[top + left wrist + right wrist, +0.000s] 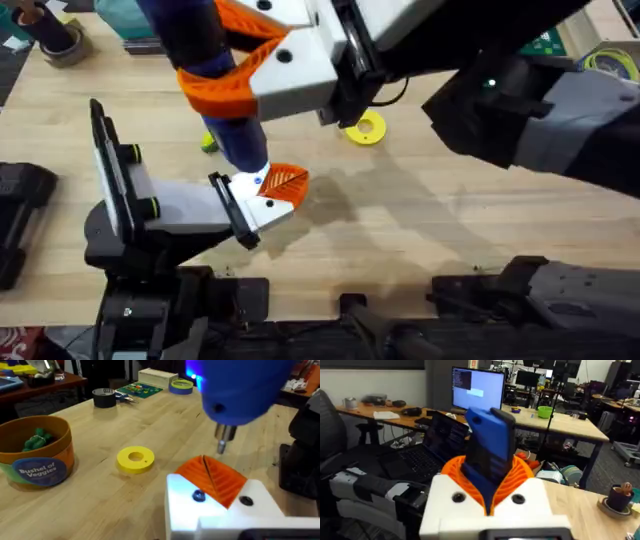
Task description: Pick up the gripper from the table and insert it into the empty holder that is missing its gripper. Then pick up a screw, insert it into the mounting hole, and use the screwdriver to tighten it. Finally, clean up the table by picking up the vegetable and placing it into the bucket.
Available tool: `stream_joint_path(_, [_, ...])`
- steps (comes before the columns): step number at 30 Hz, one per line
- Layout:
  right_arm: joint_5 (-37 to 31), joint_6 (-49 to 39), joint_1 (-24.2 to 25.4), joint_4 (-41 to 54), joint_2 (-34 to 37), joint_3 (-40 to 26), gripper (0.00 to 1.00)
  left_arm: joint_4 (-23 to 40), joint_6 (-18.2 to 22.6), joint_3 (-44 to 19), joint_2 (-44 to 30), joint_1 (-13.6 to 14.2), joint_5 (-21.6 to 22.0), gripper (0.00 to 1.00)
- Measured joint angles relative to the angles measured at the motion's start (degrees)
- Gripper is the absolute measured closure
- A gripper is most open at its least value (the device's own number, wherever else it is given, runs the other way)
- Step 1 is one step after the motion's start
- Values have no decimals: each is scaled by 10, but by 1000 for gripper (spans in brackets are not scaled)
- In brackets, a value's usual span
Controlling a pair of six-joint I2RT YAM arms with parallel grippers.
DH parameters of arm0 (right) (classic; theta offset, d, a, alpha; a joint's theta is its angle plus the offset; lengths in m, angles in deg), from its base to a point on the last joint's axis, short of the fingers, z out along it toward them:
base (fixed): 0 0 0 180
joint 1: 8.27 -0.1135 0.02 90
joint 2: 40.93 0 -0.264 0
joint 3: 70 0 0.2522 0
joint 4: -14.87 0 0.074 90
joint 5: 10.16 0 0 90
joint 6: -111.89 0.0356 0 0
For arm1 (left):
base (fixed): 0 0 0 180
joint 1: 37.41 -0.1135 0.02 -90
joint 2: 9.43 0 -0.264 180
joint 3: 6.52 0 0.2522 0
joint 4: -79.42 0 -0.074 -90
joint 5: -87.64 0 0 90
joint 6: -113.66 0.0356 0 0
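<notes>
In the left wrist view a round orange-brown bucket [37, 452], labelled "Bushel of Veggies", holds dark green pieces [36, 440]. A flat yellow ring [135, 458] lies beside it on pale wood. The ribbed orange gripper [215, 477] sits in the white holder [220, 510]. The right gripper [487, 487] pinches the smooth blue screwdriver [240, 390], held upright, tip just above the orange piece. Whether the left arm's fingers are spread cannot be told.

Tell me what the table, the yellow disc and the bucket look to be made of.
Table: light wood with visible grain, satin finish. Yellow disc: likely plastic, smooth, even colour. Bucket: probably card or thin plastic, with a printed label.
</notes>
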Motion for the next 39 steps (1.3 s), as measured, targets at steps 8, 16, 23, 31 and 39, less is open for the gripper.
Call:
stream_joint_path(8, [0,0,0,-17,0,17,977,0,0,0,0,0,0,987])
stream_joint_path(16, [-1,0,0,-44,0,35,977,0,0,0,0,0,0,987])
stream_joint_path(23, [-1,0,0,-46,0,37,977,0,0,0,0,0,0,987])
stream_joint_path(31, [-1,0,-1,-65,19,37,977,0,0,0,0,0,0,987])
stream_joint_path(39, [-6,0,-2,-71,26,37,977,0,0,0,0,0,0,987])
